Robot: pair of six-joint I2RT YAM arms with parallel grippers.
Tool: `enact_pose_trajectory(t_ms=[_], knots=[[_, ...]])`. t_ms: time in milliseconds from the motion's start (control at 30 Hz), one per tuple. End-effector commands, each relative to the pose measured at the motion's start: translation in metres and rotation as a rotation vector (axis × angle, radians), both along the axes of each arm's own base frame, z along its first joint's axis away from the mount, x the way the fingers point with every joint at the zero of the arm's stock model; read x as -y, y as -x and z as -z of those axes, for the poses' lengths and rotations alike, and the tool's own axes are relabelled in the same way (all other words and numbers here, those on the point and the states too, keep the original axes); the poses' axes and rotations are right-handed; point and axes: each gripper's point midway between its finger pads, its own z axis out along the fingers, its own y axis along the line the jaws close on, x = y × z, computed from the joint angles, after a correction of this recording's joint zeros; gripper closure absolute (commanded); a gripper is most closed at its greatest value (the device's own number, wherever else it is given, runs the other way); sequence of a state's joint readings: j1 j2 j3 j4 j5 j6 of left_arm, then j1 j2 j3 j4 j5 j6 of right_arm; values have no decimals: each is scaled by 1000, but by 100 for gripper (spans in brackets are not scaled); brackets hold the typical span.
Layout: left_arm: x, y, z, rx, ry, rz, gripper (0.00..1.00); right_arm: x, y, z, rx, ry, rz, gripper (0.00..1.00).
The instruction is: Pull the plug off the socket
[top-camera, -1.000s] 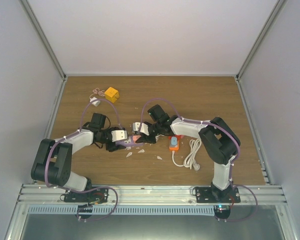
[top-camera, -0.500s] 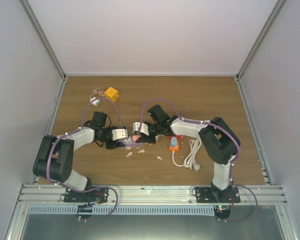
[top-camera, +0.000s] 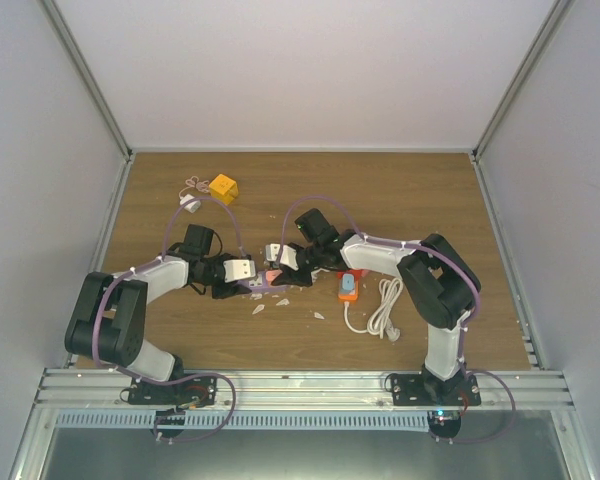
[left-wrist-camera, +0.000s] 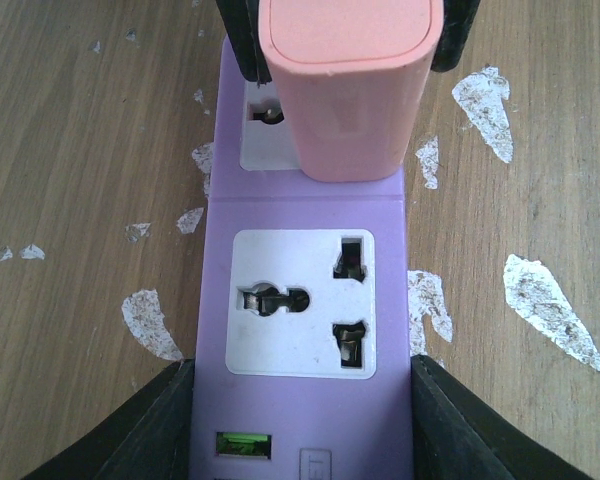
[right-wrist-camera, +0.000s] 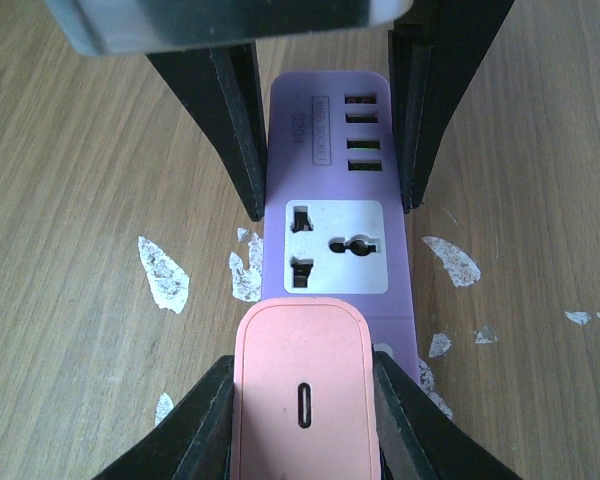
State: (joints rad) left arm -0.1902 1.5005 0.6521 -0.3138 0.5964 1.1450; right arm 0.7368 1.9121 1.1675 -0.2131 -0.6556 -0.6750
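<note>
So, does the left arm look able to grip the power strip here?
Probably yes: the left gripper straddles the power strip at its free end, while the right gripper is shut on the plug farther along.

Wood-grain bench (top-camera: 410, 190), surface worn, with white chipped patches (left-wrist-camera: 535, 300) near centre. Plain white back wall (top-camera: 300, 70) at 12 o'clock. Pale left wall (top-camera: 30, 150) at 9 o'clock, pale right wall (top-camera: 575, 150) at 3 o'clock. Aluminium rail (top-camera: 300, 385) along the bench edge at 6 o'clock. Light even and diffuse, shadows soft.
</note>
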Motion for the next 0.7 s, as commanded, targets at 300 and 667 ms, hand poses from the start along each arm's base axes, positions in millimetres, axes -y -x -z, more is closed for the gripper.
enact_pose_trajectory(t_ms=[300, 667], knots=[[-7, 12, 31, -49, -93, -4, 72, -3, 22, 3, 47, 60, -27, 95], [-9, 17, 34, -40, -105, 0, 72, -12, 22, -8, -88, 33, -22, 96]])
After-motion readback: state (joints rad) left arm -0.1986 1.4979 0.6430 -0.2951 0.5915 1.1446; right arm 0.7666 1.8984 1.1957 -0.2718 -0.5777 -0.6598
